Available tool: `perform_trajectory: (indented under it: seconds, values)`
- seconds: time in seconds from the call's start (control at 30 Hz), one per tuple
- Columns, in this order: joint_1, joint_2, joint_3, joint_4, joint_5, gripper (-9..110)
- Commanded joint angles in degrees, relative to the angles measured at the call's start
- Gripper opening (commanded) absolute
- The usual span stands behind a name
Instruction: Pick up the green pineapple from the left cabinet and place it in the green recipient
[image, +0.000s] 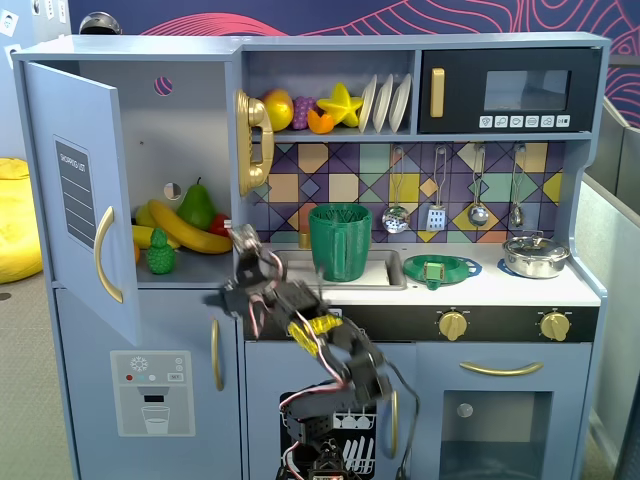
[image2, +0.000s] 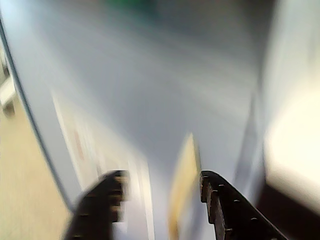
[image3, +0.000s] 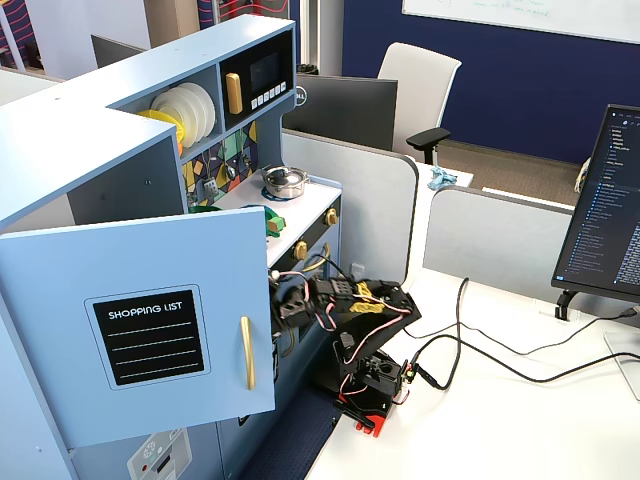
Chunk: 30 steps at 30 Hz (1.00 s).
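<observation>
Pineapple (image: 160, 252) sits on the open cabinet (image: 190, 150) shelf, at ten o'clock from my hand (image: 243, 243), which is spread, grasping nothing. Cup (image: 340, 241) stands at three o'clock on the counter (image: 560, 287).

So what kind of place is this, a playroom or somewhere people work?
Most likely an office or lab. A toy kitchen stands beside a white desk, with a computer monitor, grey cubicle dividers and an office chair nearby.
</observation>
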Motion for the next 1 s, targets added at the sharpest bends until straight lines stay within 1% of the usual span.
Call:
perform_trajectory:
  seconds: [0.0, 0.07, 0.2, 0.4, 0.6, 0.97]
  values:
    - [-1.6, -8.8, -13.6, -4.0, -3.4, 19]
    - [-2.1, -12.4, -16.2, -9.0, -5.5, 21]
    - [-5.5, -19.4, -19.8, -23.3, -1.7, 29]
    - [-5.8, -28.4, -24.1, -32.3, 1.1, 34]
    - [-2.8, -35.9, -26.0, -39.3, 3.8, 37]
    - [1.1, -43.6, -28.7, -43.3, 3.6, 39]
